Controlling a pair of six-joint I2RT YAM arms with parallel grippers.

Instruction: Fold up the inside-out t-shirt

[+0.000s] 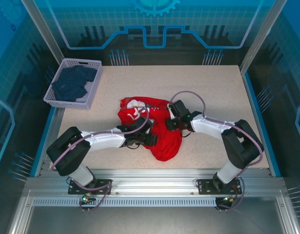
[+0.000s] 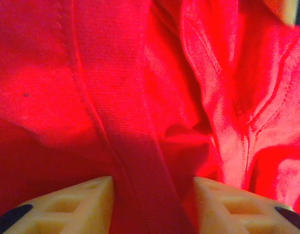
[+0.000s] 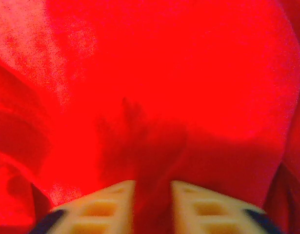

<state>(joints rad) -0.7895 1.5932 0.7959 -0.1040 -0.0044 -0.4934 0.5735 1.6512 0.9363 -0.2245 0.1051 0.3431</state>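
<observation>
Left end effector [image 2: 152, 185]: fingers [image 2: 86, 195] parted, a hem band [image 2: 132, 141] running between them; cannot tell whether it is grasped.
Right end effector [image 3: 153, 187]: slightly parted, closing over the red cloth.
Inside-out t-shirt [image 1: 165, 145]: crumpled on the surface [image 1: 218, 92], directly beneath both end effectors and bunched between them.

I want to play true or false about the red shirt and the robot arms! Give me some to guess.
1. The red t-shirt is folded flat and neat. False: it lies crumpled in a heap.
2. A blue garment lies in the basket. True.
3. The left gripper and the right gripper are both at the red t-shirt. True.
4. The basket sits at the near right corner of the table. False: it sits at the far left corner.
</observation>
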